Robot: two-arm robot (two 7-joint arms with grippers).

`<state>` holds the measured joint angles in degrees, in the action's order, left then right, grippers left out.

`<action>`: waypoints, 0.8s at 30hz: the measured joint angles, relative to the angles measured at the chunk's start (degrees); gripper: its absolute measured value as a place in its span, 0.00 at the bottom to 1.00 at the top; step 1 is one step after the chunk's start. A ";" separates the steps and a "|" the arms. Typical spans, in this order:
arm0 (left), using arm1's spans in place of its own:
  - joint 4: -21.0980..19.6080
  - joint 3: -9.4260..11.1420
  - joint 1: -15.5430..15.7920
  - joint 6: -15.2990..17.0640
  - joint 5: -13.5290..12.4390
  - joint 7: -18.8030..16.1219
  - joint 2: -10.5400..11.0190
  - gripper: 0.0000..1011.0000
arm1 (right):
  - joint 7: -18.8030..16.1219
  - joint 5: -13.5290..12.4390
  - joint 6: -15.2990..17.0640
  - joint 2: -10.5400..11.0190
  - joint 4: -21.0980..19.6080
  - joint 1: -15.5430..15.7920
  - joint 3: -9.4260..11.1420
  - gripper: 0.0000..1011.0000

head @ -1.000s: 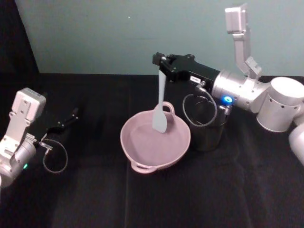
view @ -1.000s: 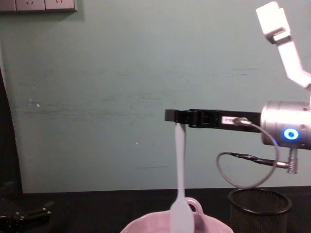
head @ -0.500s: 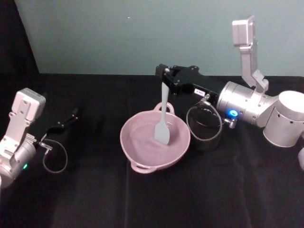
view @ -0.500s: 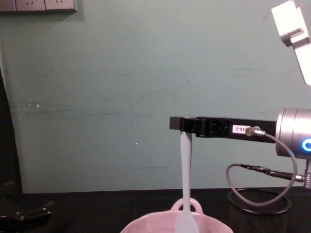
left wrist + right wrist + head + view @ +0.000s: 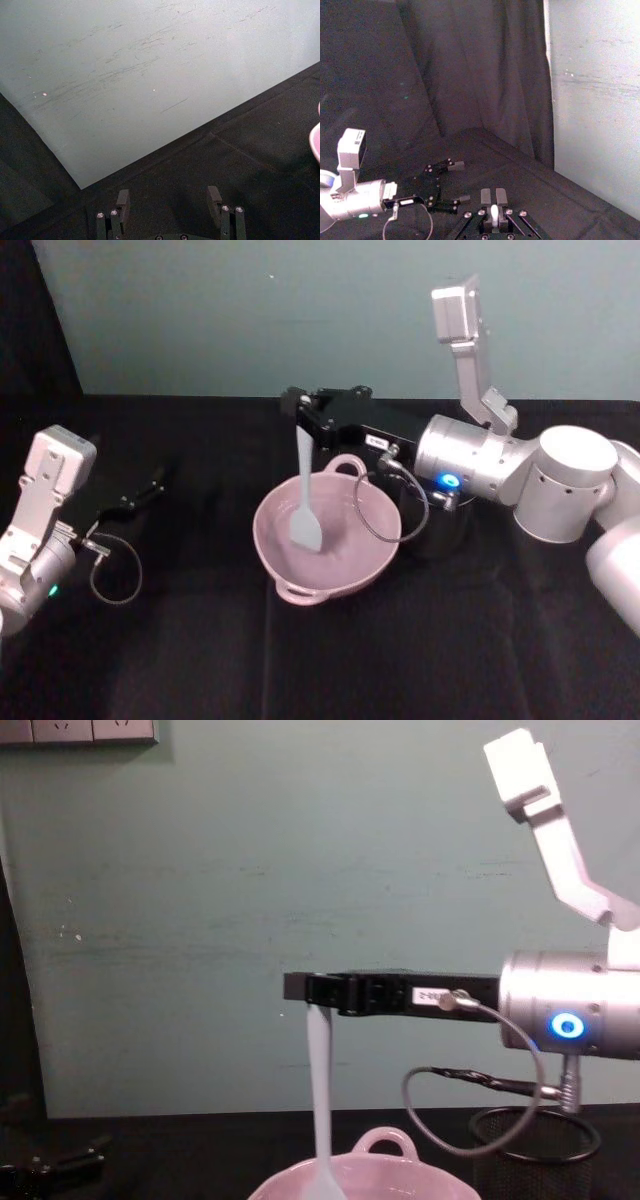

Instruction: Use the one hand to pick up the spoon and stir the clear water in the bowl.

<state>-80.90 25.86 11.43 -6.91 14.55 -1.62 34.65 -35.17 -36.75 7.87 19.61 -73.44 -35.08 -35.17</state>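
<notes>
My right gripper (image 5: 297, 407) is shut on the top of the white spoon's handle and holds it upright over the pink bowl (image 5: 355, 555). The spoon (image 5: 306, 525) hangs straight down, its flat head inside the bowl's left half. From the chest, the right gripper (image 5: 298, 988) reaches in from the right, and the spoon (image 5: 319, 1090) drops in front of the bowl's far rim. The clear water cannot be told from the bowl's glossy inside. In the right wrist view the handle end (image 5: 493, 212) sits between the shut fingers. My left gripper (image 5: 140, 495) rests open at the table's left.
A black wire-mesh cup (image 5: 445, 530) stands right of the bowl, under my right forearm, and shows as the mesh cup (image 5: 540, 1145) from the chest. A grey cable (image 5: 385, 510) loops from the right wrist over the bowl's right rim. Black cloth covers the table.
My right gripper has swung left with the spoon, carrying the spoon's head from the right side of the bowl to its left side. The left arm has not moved.
</notes>
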 joint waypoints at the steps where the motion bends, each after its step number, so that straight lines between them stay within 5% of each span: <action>1: 0.00 0.00 0.00 0.00 0.00 0.00 0.00 1.00 | -0.11 0.09 -0.08 -0.23 0.35 -0.29 -0.12 0.06; 15: 0.00 0.00 0.00 0.00 0.00 0.00 -0.01 1.00 | -2.35 0.66 -1.90 -3.79 9.56 -5.51 -0.32 0.06; 24: 0.00 0.00 0.00 0.00 0.00 0.00 0.00 1.00 | -0.93 0.17 -1.63 -1.54 7.33 -3.70 1.91 0.06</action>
<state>-80.90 25.86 11.43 -6.91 14.55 -1.62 34.65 -36.11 -36.58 6.24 18.07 -66.11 -38.79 -33.25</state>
